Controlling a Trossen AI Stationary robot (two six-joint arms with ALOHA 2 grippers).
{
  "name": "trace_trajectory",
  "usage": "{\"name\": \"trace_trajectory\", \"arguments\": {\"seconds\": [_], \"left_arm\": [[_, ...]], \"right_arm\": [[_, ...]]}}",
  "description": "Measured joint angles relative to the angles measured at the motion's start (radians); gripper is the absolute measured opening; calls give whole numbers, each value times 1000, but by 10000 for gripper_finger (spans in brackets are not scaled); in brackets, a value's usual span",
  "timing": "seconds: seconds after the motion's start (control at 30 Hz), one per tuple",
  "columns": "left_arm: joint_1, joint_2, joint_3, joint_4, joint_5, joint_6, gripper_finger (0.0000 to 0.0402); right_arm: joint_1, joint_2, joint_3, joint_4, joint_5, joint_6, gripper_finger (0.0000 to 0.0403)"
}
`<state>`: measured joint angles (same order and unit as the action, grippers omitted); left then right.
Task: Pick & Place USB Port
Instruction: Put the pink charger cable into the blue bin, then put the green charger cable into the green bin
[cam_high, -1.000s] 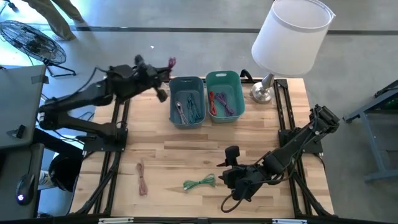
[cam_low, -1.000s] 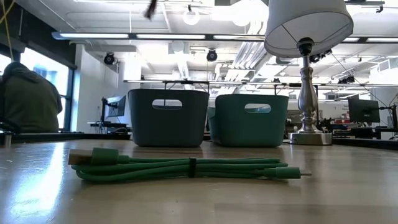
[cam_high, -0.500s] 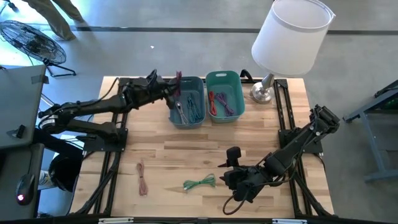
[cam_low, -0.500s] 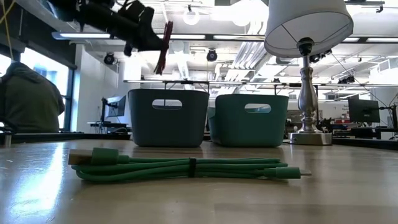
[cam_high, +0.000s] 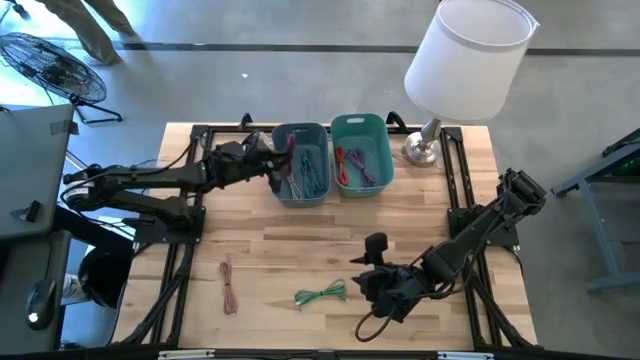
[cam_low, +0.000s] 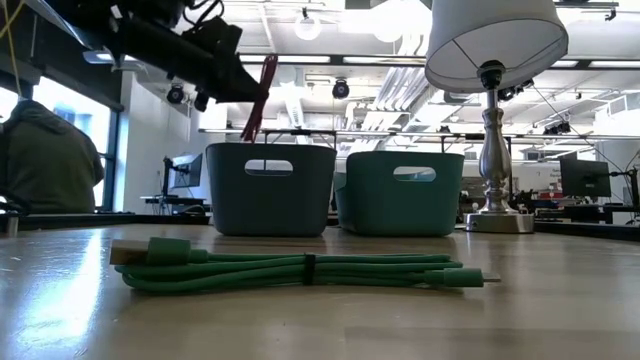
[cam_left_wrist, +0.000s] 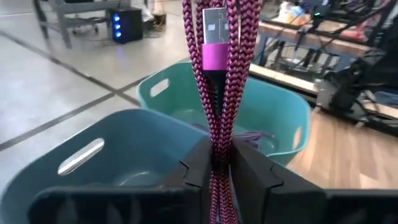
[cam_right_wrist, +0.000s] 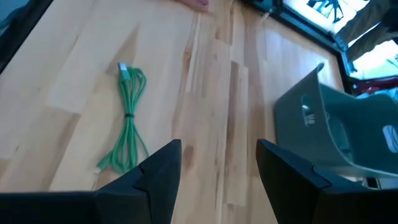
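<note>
L fingers (cam_left_wrist: 219, 163): pinch pink cable (cam_left_wrist: 217, 74), now moved over blue bin (cam_high: 300, 165)
R fingers (cam_right_wrist: 214, 163): half open, empty, unmoved nr green cable (cam_high: 321, 293)

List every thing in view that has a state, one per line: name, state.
left gripper: shut on magenta cable, over blue bin
magenta cable: held, bundled
right gripper: open, empty
green cable: coiled, lying on table
blue bin: holds cables
green bin: holds cables
</note>
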<state>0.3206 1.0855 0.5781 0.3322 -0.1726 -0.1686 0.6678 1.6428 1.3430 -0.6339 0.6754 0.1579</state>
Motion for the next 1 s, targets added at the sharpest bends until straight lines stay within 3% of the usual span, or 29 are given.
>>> {"name": "trace_trajectory", "arguments": {"seconds": [0.17, 0.67, 0.8, 1.0], "left_arm": [[0, 0, 1, 5, 2, -22, 82], [0, 32, 2, 27, 2, 17, 99], [0, 32, 2, 35, -25, 34, 130], [0, 32, 2, 32, -39, 22, 210]], "right_arm": [[0, 0, 0, 26, 3, -9, 200], [0, 0, 0, 25, -32, -10, 200], [0, 0, 0, 25, -38, -10, 200], [0, 0, 0, 25, -39, -10, 200]]}}
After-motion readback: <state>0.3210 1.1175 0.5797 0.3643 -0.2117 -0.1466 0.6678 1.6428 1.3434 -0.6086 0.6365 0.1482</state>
